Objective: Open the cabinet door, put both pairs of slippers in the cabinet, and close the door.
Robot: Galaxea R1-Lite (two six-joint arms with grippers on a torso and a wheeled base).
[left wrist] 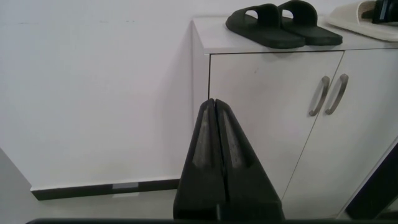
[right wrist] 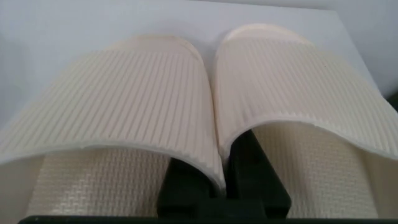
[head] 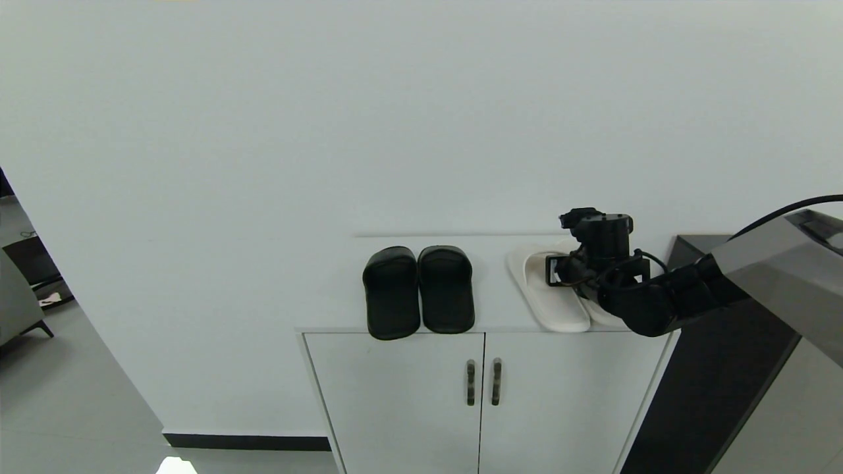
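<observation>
A white cabinet (head: 395, 395) stands against the wall with both doors closed and two handles (head: 483, 382) at the middle seam. On its top, the black slippers (head: 418, 289) lie side by side at the left and the white slippers (head: 553, 306) at the right. My right gripper (head: 573, 273) is at the white pair. In the right wrist view its fingers (right wrist: 186, 183) sit one under each strap of the white slippers (right wrist: 137, 93), shut on the inner strap edges. My left gripper (left wrist: 215, 106) is shut and empty, low before the cabinet's (left wrist: 267, 112) left front corner.
A dark panel (head: 711, 395) stands right beside the cabinet's right side. The white wall runs behind, with a black baseboard (head: 244, 441) at the floor. Open floor lies to the left, and a chair (head: 20, 303) stands at the far left.
</observation>
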